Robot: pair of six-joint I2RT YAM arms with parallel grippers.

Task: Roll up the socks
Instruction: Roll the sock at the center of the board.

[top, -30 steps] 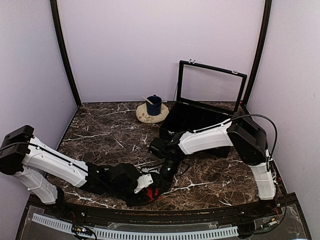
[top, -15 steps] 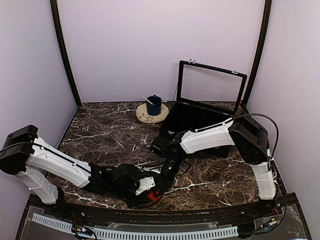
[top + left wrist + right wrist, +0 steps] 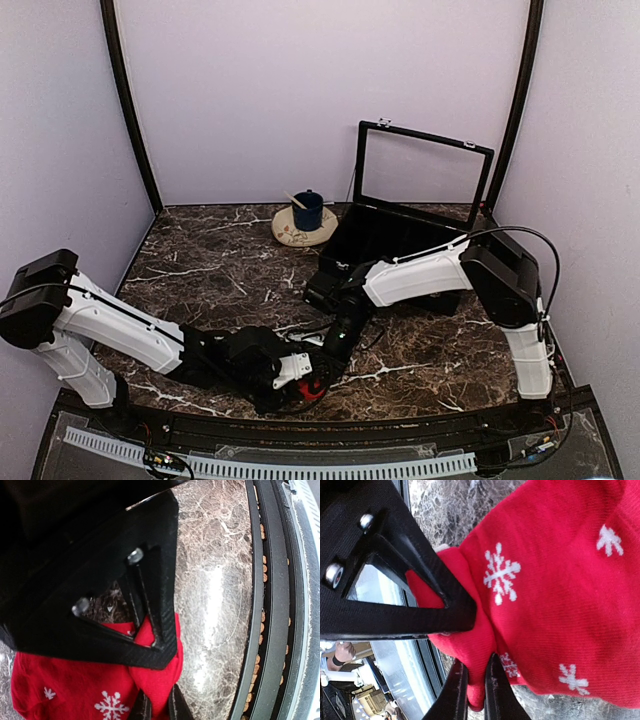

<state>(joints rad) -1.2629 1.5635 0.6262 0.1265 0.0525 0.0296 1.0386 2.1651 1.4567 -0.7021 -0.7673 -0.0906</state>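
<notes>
A red sock with white snowflakes (image 3: 313,389) lies bunched at the near edge of the marble table, between the two grippers. The left wrist view shows the sock (image 3: 75,690) below the wrist, with my left gripper (image 3: 157,710) shut on a fold of its red fabric. In the right wrist view the sock (image 3: 560,590) fills the right side, and my right gripper (image 3: 475,690) is shut on another fold at its edge. From above, the left gripper (image 3: 298,383) and right gripper (image 3: 326,374) meet over the sock and hide most of it.
A blue mug (image 3: 308,210) stands on a patterned plate (image 3: 288,236) at the back centre. An open black case (image 3: 390,240) with its lid (image 3: 425,175) raised sits at the back right. The table's black front rail (image 3: 270,630) runs close beside the sock.
The left gripper's jaws have closed onto a fold of the red sock, and the left arm has edged right. The right gripper has stayed shut on the sock.
</notes>
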